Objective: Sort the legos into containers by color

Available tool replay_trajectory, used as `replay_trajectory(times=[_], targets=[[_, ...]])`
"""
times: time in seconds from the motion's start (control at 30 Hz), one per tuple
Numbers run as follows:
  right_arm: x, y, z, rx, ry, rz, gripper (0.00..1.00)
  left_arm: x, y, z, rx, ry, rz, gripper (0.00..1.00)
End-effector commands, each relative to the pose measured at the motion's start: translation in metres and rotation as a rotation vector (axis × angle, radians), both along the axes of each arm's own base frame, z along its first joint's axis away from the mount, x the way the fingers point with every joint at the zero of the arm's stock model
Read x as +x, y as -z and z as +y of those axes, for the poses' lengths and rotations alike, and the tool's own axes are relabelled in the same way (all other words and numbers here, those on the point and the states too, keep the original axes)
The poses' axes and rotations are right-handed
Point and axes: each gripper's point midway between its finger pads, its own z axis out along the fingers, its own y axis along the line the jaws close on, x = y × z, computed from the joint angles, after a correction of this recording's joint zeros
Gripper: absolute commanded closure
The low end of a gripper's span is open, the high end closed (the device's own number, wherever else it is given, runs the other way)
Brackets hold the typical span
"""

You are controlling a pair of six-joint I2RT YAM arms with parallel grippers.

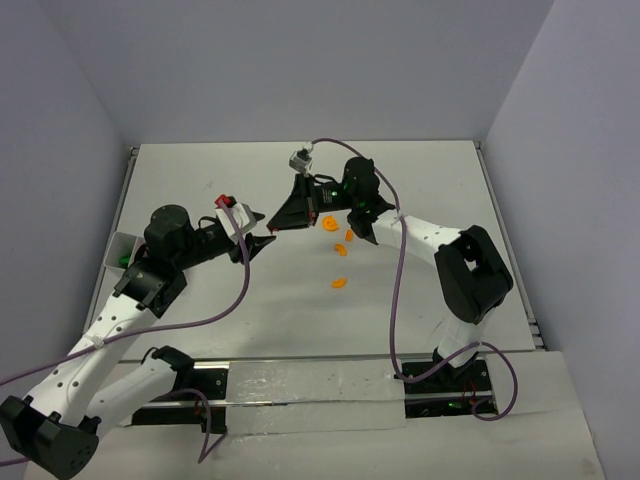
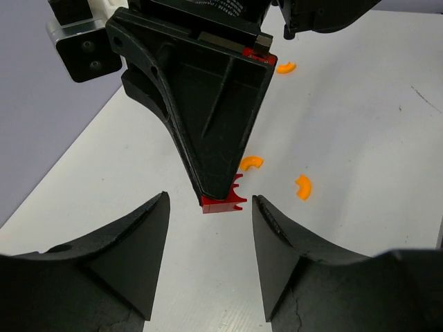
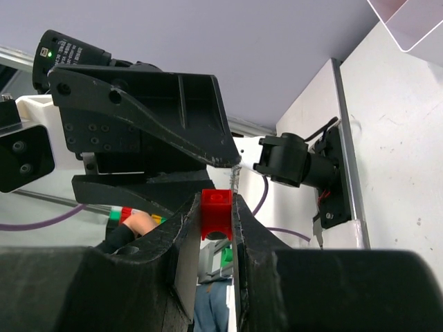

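My right gripper (image 1: pixel 278 224) is shut on a small red lego (image 3: pixel 216 214), pinched between its fingertips above the table. In the left wrist view the red lego (image 2: pixel 223 201) pokes out of the right fingers, just beyond my left gripper (image 2: pixel 210 217). My left gripper (image 1: pixel 258 240) is open and empty, with its tips facing the right gripper's tips. Several orange half-ring legos (image 1: pixel 339 283) lie on the table under the right arm; three show in the left wrist view (image 2: pixel 251 163). The white tray (image 1: pixel 119 247) sits at the left edge, mostly hidden behind the left arm, with something green in it.
The table's left rail (image 1: pixel 122 200) runs close beside the tray. The purple cables (image 1: pixel 400 290) of both arms hang over the near table. A white container corner (image 3: pixel 408 24) shows at the top right of the right wrist view.
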Motion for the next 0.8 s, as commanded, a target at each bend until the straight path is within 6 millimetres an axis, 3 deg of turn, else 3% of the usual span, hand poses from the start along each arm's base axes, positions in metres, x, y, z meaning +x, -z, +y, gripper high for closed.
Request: replay_trajectory(times=[0.0,0.27,0.4,0.5,0.53,0.6,0.63,0.7,0.77], targets=[[-0.012,-0.016,-0.003,0.045,-0.027,-0.078,1.00,0.005,-0.011,-0.003,-0.013,-0.003,-0.041,0.46],[-0.012,-0.013,-0.002,0.036,-0.028,-0.071,0.98,0.003,-0.013,-0.006,-0.031,0.000,-0.009,0.67],[-0.010,-0.013,0.000,0.031,-0.027,-0.069,0.81,0.002,-0.014,-0.005,-0.038,-0.006,0.000,0.88],[-0.009,-0.011,0.000,0.024,-0.026,-0.065,0.69,0.002,-0.016,-0.004,-0.049,-0.014,0.006,0.97],[-0.009,-0.011,0.001,0.022,-0.027,-0.063,0.69,0.002,-0.016,-0.003,-0.049,-0.016,0.006,0.98],[-0.007,-0.009,0.001,0.016,-0.023,-0.062,0.52,0.001,-0.018,-0.002,-0.055,-0.020,0.010,0.99],[-0.007,-0.009,0.002,0.013,-0.023,-0.058,0.51,0.001,-0.017,-0.002,-0.055,-0.021,0.012,0.99],[-0.003,-0.007,0.001,0.006,-0.011,-0.065,0.32,-0.002,-0.018,-0.001,-0.056,-0.022,0.015,0.99],[0.003,-0.001,-0.001,-0.017,0.005,-0.053,0.23,-0.003,-0.017,0.001,-0.053,-0.030,0.022,0.99]])
